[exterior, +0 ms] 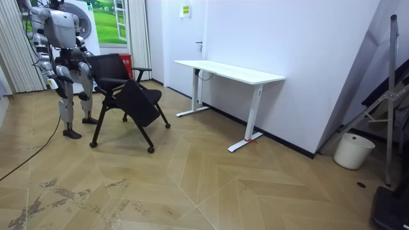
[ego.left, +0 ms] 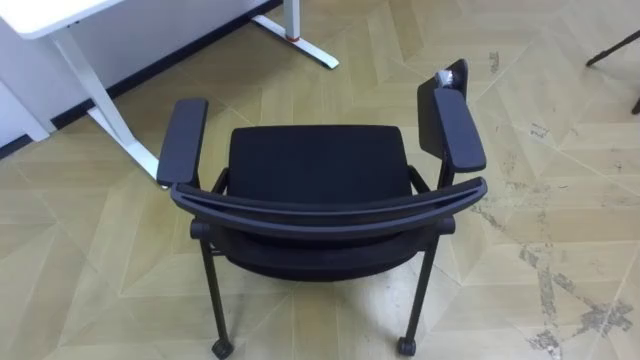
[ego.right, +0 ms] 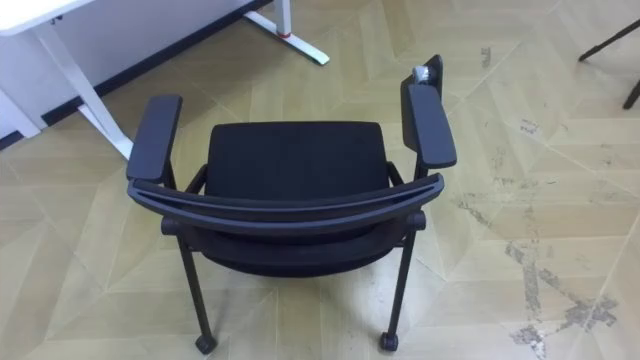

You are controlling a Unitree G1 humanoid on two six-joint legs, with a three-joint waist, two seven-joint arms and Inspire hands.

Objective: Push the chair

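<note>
Eye views: steeply down from the head, close behind the chair point(ego.left: 318, 165). Room view: from well off, side-on. Shared: chair and desk point(exterior: 230, 70).

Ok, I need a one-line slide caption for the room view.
Humanoid stands behind the black chair, with a white desk against the wall toward the room view's right.

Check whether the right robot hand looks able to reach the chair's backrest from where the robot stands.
Probably yes: the robot stands directly behind the black armchair, its backrest rail is the part nearest the robot, and nothing stands between them.
</note>
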